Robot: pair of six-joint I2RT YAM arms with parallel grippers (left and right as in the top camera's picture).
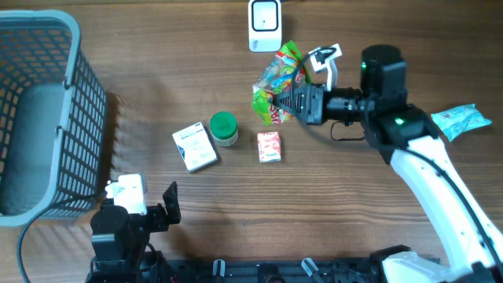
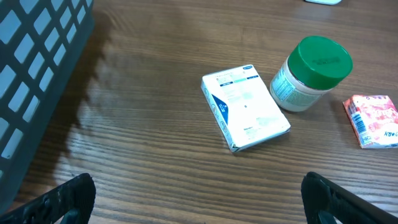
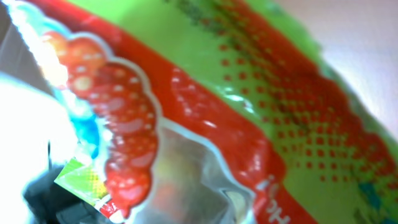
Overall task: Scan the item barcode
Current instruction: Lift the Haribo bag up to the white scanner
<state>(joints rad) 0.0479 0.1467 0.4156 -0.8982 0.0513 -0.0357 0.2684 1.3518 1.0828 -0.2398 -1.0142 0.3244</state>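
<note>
The item, a green and red snack bag (image 1: pixel 277 79), hangs just below the white barcode scanner (image 1: pixel 265 25) at the table's far edge. My right gripper (image 1: pixel 284 102) is shut on the bag's lower right edge. In the right wrist view the bag (image 3: pixel 249 93) fills the frame, blurred and very close, and hides the fingers. No barcode shows on it. My left gripper (image 1: pixel 149 200) stands open near the front left of the table. In its wrist view the left gripper (image 2: pixel 199 205) has only bare wood between its fingertips (image 2: pixel 68 196).
A white box (image 1: pixel 194 147) (image 2: pixel 245 107), a green-lidded jar (image 1: pixel 224 129) (image 2: pixel 311 71) and a pink packet (image 1: pixel 269 146) (image 2: pixel 373 119) lie mid-table. A grey basket (image 1: pixel 78 110) (image 2: pixel 31 74) stands at the left. A blue packet (image 1: pixel 460 119) lies at the right.
</note>
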